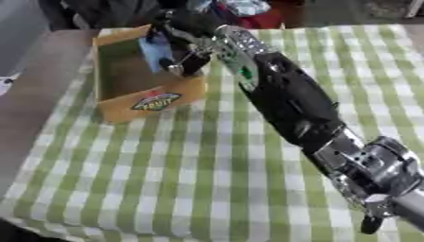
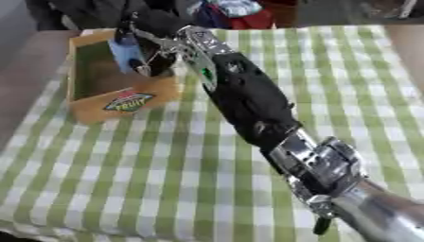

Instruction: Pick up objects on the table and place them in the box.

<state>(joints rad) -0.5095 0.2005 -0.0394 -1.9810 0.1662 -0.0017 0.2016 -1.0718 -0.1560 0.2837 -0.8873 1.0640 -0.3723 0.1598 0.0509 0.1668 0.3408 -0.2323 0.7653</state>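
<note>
A cardboard box [image 1: 149, 101] with a fruit label on its front wall stands open at the far left of the table. My right arm stretches from the lower right up to it. My right hand [image 1: 189, 41] hangs over the box's right side, fingers curled round a light blue object [image 1: 155, 52] that sits inside the box opening, above its floor. I cannot make out what the blue object is. The box floor below it looks dark green. My left hand shows in no view.
A green and white checked cloth [image 1: 165, 170] covers most of the table. The cloth's left edge runs beside the box, with brown tabletop [image 1: 33, 94] beyond. Red and dark things [image 2: 248, 16] lie past the far edge.
</note>
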